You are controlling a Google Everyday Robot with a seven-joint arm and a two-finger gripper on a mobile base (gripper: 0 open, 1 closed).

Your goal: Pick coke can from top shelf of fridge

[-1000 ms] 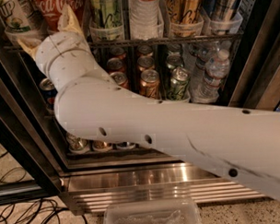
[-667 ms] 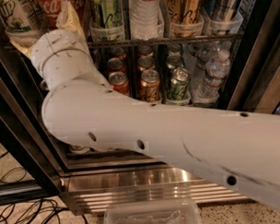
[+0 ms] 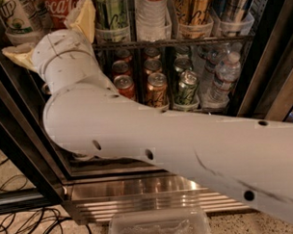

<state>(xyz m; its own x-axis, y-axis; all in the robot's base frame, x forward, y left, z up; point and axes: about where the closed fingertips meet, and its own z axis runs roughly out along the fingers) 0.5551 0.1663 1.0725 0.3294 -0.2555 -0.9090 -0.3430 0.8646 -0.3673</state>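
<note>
Filling your frame is the fridge [image 3: 139, 189], with the white arm [image 3: 186, 151] crossing it from lower right to upper left. The top shelf [image 3: 182, 41] runs along the upper edge. Your gripper [image 3: 46, 26] sits at upper left, fingers [image 3: 85, 20] spread wide and clasping nothing. The coke can [image 3: 60, 4] stands on that shelf, between the spread fingers, just left of the upper one.

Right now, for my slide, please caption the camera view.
White arm, pincer open at the coke can on the fridge's top shelf.
</note>
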